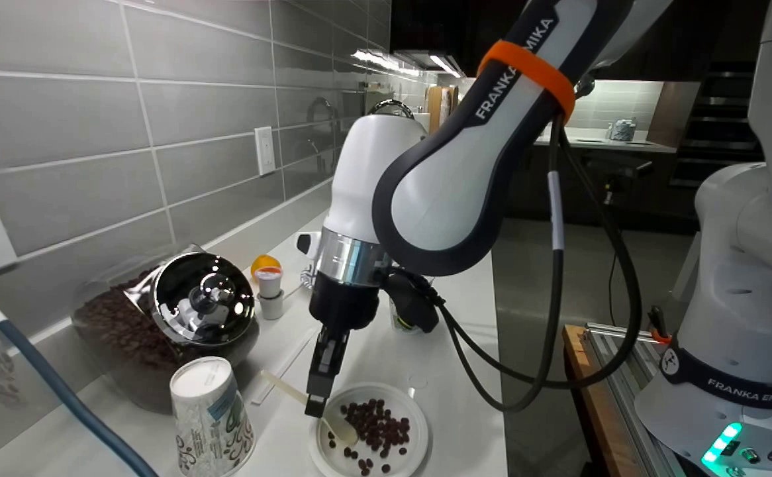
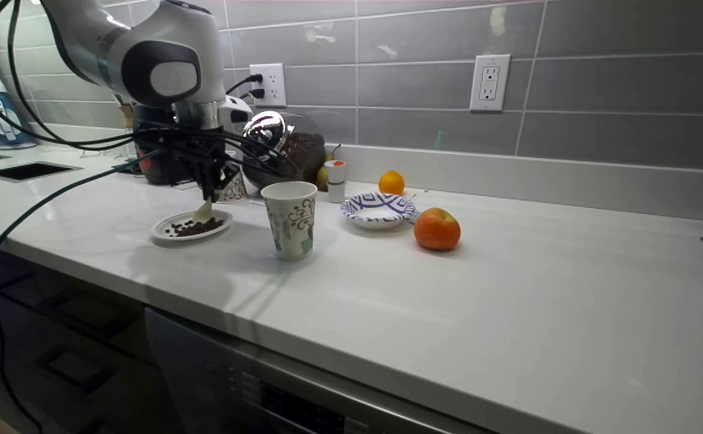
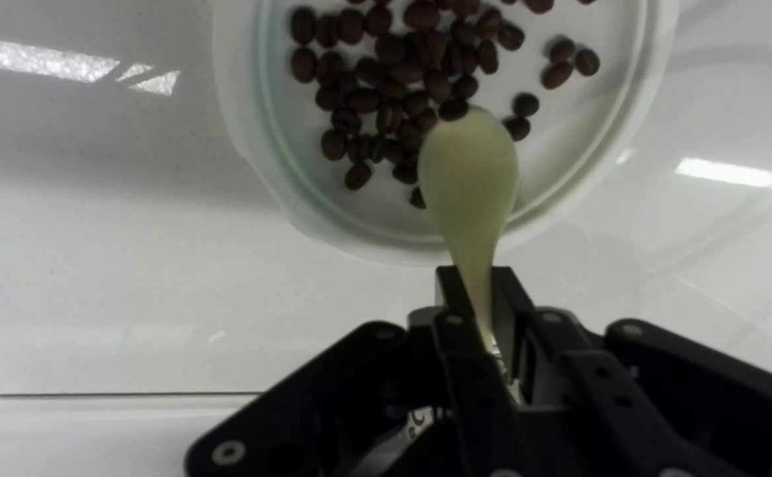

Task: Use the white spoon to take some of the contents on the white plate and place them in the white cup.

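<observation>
My gripper (image 3: 483,277) is shut on the slim handle of the white spoon (image 3: 469,172), which looks yellowish and angles down over the white plate (image 3: 243,106). In the wrist view the spoon's bowl meets the edge of the contents, dark brown beans (image 3: 392,86), with a bean at its tip; no beans show on its visible face. Both exterior views have the gripper (image 1: 316,405) (image 2: 208,194) above the plate's rim (image 2: 160,230). Upright and open-topped, the white cup (image 2: 291,223) with greenish markings stands apart from the plate; the arm mostly hides it in an exterior view.
An upside-down patterned cup (image 1: 210,417) stands close to the plate. By the wall lies a glass jar (image 1: 128,331) of beans with a shiny lid. Stacked pods (image 2: 336,181), an orange (image 2: 392,182), a blue-patterned bowl (image 2: 378,216) and a red fruit (image 2: 437,229) sit farther along.
</observation>
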{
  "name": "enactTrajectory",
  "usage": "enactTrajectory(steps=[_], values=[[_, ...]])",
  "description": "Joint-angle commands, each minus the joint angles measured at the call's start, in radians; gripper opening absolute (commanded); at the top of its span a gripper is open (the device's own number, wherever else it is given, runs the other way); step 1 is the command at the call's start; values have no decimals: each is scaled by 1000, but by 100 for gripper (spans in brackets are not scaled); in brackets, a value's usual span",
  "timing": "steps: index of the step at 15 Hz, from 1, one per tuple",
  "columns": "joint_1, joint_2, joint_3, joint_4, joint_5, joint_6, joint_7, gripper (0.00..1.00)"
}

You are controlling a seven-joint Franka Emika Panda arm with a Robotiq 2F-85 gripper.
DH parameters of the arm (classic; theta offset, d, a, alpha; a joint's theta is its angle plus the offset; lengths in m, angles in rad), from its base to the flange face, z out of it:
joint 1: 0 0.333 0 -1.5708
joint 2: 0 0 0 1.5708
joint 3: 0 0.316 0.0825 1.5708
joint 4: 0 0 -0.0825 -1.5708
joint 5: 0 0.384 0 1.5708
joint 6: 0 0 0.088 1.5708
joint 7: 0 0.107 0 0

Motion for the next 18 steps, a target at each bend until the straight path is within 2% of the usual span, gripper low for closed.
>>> enactTrajectory(steps=[1, 5, 8, 15, 18], values=[[12, -56, -21, -31, -9, -59, 11, 4], [32, -68, -51, -36, -41, -84, 27, 4], [46, -64, -67, -45, -74, -60, 31, 4], [55, -54, -57, -53, -42, 27, 20, 4], [60, -49, -59, -54, -59, 29, 35, 4]])
